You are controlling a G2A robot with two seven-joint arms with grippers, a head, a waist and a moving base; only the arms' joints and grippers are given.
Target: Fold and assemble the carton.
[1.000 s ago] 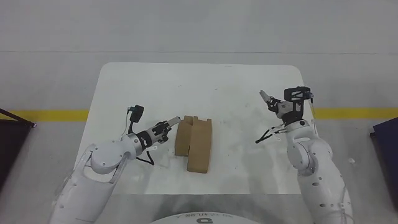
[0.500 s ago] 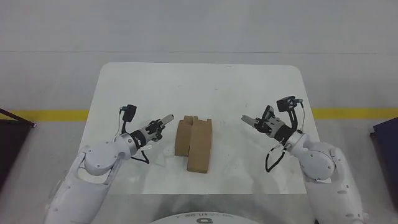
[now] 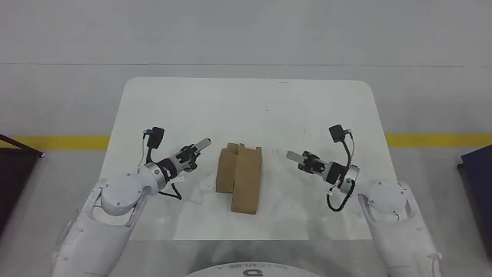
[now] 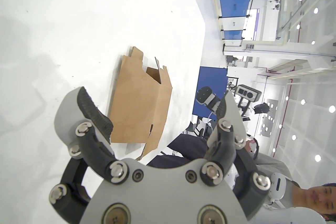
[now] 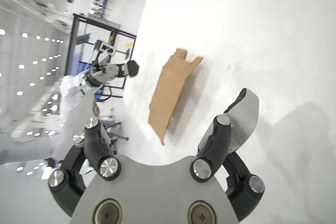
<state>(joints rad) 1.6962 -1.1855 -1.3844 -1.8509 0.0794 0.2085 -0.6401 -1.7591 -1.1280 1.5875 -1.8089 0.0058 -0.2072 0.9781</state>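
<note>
Apart and empty, my left jaws and right jaws flank the carton [image 3: 240,178], which lies partly opened mid-surface [image 3: 307,108], touching neither. My right arm has just swung down toward it and my left has eased back slightly, so folding looks about to begin.

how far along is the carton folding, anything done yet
No folding looks done: the brown cardboard carton lies partly opened on the white table, flaps unfolded. Nothing is in hand: the left gripper and right gripper flank it, both open, touching nothing. The rest of the opening, folding and assembling are all left to do.
</note>
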